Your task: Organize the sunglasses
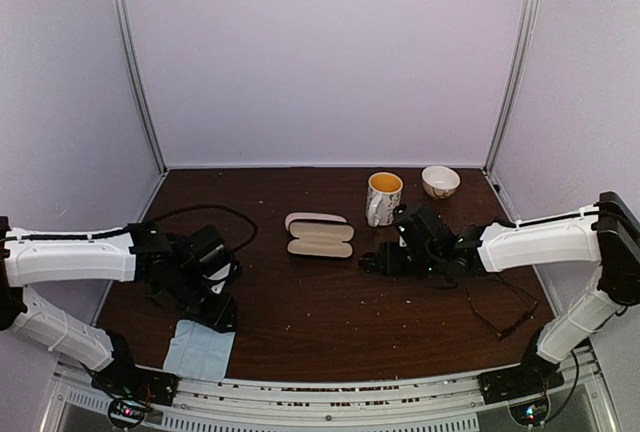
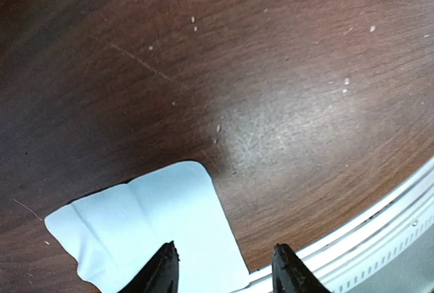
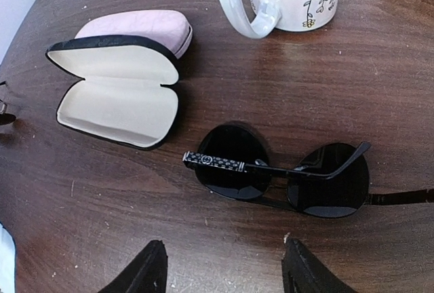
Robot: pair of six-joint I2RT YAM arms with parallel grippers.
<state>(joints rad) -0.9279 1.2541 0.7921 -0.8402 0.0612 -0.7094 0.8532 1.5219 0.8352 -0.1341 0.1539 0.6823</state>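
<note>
The black sunglasses (image 3: 285, 174) with dark round lenses lie half folded on the brown table, one patterned temple across the lenses. My right gripper (image 3: 227, 269) is open and empty just short of them; in the top view (image 1: 378, 262) it hides them. A thin black-framed pair (image 1: 505, 312) lies at the right, below the right arm. My left gripper (image 2: 227, 269) is open and empty over the corner of a light-blue cloth (image 2: 146, 228), near the table's front left (image 1: 218, 312). No pink-red framed pair is in view.
An open black case with cream lining (image 3: 119, 96) lies left of the sunglasses, a shut pink case (image 3: 135, 27) behind it. A white mug (image 1: 384, 197) and a small bowl (image 1: 440, 181) stand behind. A black cable (image 1: 200, 214) loops at the left. The front rail (image 2: 380, 239) is close.
</note>
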